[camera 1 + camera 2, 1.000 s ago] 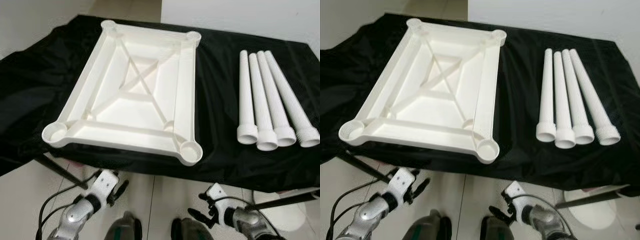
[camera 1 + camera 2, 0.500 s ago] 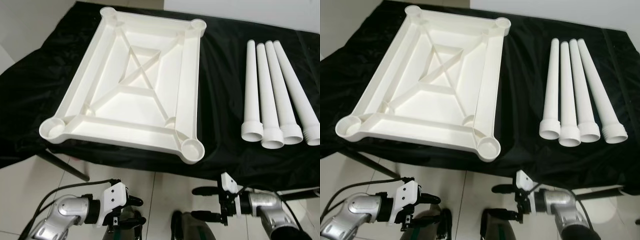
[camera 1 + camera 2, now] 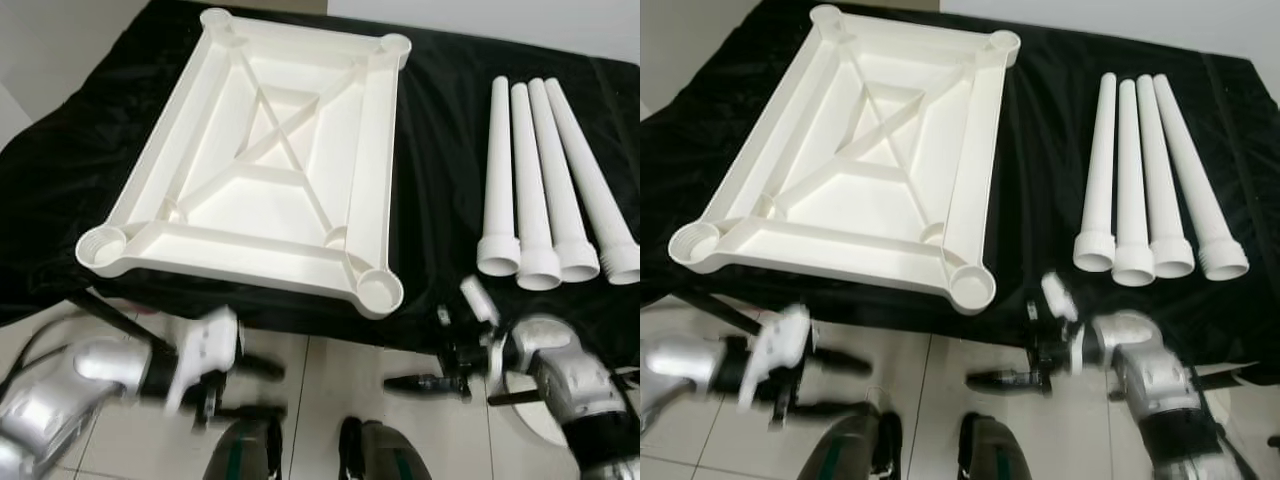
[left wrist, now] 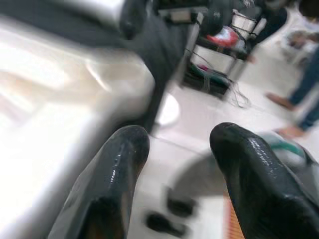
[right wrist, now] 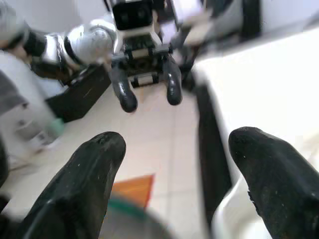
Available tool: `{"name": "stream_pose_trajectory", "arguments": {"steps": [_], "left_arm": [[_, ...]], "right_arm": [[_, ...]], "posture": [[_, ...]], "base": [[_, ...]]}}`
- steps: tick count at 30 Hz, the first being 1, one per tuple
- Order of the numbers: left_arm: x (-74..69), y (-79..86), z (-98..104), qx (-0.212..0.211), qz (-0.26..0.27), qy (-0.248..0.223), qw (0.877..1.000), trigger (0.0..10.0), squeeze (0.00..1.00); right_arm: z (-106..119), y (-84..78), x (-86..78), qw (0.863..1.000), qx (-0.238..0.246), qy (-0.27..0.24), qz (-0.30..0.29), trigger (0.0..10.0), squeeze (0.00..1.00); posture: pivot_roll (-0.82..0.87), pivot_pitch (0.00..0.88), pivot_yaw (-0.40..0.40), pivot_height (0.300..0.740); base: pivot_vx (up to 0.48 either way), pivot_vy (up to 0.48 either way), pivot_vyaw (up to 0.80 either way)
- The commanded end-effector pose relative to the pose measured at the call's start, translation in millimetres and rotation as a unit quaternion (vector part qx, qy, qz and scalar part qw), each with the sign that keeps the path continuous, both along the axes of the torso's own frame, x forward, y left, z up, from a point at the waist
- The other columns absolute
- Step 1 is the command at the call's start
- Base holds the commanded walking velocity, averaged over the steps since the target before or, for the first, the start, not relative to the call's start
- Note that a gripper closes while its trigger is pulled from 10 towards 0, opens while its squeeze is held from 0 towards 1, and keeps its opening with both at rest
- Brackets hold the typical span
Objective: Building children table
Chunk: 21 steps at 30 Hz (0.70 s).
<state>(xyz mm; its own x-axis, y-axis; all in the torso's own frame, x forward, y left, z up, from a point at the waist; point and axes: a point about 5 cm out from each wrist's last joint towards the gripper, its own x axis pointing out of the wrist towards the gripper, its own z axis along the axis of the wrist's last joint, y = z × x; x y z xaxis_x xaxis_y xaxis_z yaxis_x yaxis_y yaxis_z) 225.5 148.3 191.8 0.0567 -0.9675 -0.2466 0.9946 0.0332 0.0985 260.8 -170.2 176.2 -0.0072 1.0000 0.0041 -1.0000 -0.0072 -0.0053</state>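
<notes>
Two grippers spread, both empty, below the near edge of the black-draped table (image 3: 440, 200).

Left gripper (image 3: 262, 390) and right gripper (image 3: 440, 385) hover over the floor tiles (image 3: 320, 400), fingers apart, pointing toward each other; motion blur on the left arm. Inverted white tabletop (image 3: 260, 160) lies ribs-up toward the table's left side, corner sockets facing up, two sockets (image 3: 378, 290) at the near edge. Four white legs (image 3: 545, 190) lie side by side near the right edge, wide threaded ends toward the robot, well apart from the tabletop. Judgement: assembly not yet begun; step in hand is the reach. Next move calls for raising the right gripper to a leg, pinching its shaft, then seating its threaded end in a socket.
</notes>
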Motion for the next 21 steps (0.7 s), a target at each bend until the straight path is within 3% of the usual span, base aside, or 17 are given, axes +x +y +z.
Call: {"name": "stream_pose_trajectory", "arguments": {"steps": [1,6,7,8,10,11,14,15,16,17,19,20,21], "left_arm": [[-5.5,3.1,-4.1,-0.006,-0.044,0.039,0.998,10.0,0.0],[8.8,2.5,7.7,-0.028,-0.013,0.02,0.999,10.0,0.0],[19.9,2.6,11.3,-0.043,0.021,0.002,0.999,10.0,0.0],[19.9,2.6,11.3,-0.043,0.021,0.002,0.999,10.0,0.0],[37.9,-0.1,14.7,-0.08,0.087,-0.018,0.993,10.0,0.0],[51.8,-4.6,17.7,-0.131,0.157,-0.042,0.978,10.0,0.0],[54.5,-5.5,18.9,-0.143,0.171,-0.044,0.974,10.0,0.0],[63.7,-6.5,20.8,-0.165,0.216,-0.044,0.961,10.0,0.0],[63.7,-6.5,20.8,-0.165,0.216,-0.044,0.961,10.0,0.0],[72.2,-7.3,24.7,-0.192,0.255,-0.04,0.947,10.0,0.0],[72.2,-7.3,24.7,-0.192,0.255,-0.04,0.947,10.0,0.0],[81.4,-7.4,27.3,-0.214,0.308,-0.042,0.926,10.0,0.0],[81.4,-7.4,27.3,-0.214,0.308,-0.042,0.926,10.0,0.0]], "right_arm": [[-4.5,-3.8,0.1,0.999,0.015,0.023,-0.022,10.0,0.0],[3.0,-3.2,12.6,0.997,0.035,0.006,-0.066,10.0,0.0],[8.8,-1.5,25.5,0.989,0.067,-0.016,-0.129,10.0,0.0],[8.8,-1.5,25.5,0.989,0.067,-0.016,-0.129,10.0,0.0],[15.0,3.1,43.1,0.967,0.11,-0.025,-0.227,10.0,0.0],[20.5,8.8,52.0,0.937,0.154,-0.034,-0.31,10.0,0.0],[22.3,9.7,52.9,0.93,0.164,-0.034,-0.326,10.0,0.0],[25.7,10.9,57.2,0.912,0.185,-0.026,-0.364,10.0,0.0],[25.7,10.9,57.2,0.912,0.185,-0.026,-0.364,10.0,0.0],[28.9,12.1,59.6,0.898,0.196,-0.03,-0.394,10.0,0.0],[28.9,12.1,59.6,0.898,0.196,-0.03,-0.394,10.0,0.0],[30.9,12.6,61.7,0.877,0.205,-0.032,-0.434,10.0,0.0],[30.9,12.6,61.7,0.877,0.205,-0.032,-0.434,10.0,0.0]], "posture": [[0.07,0.118,-0.012,0.74],[0.06,0.113,-0.012,0.74],[0.05,0.102,-0.01,0.74],[0.05,0.102,-0.01,0.74],[0.05,0.101,-0.007,0.74],[0.04,0.093,-0.006,0.74],[0.04,0.093,-0.006,0.74],[0.03,0.089,-0.001,0.74],[0.03,0.089,-0.001,0.74],[0.03,0.085,0.002,0.74],[0.03,0.085,0.002,0.74],[0.02,0.08,0.006,0.74],[0.02,0.08,0.006,0.74]], "base": [[0.0,0.0,0.0],[0.0,0.0,0.0],[0.0,0.0,0.0],[0.0,0.0,0.0],[0.0,0.0,0.0],[0.0,0.0,0.0],[0.0,0.0,0.0],[0.0,0.0,0.0],[0.0,0.0,0.0],[0.0,0.0,0.0],[0.0,0.0,0.0],[0.0,0.0,0.0],[0.0,0.0,0.0]]}}
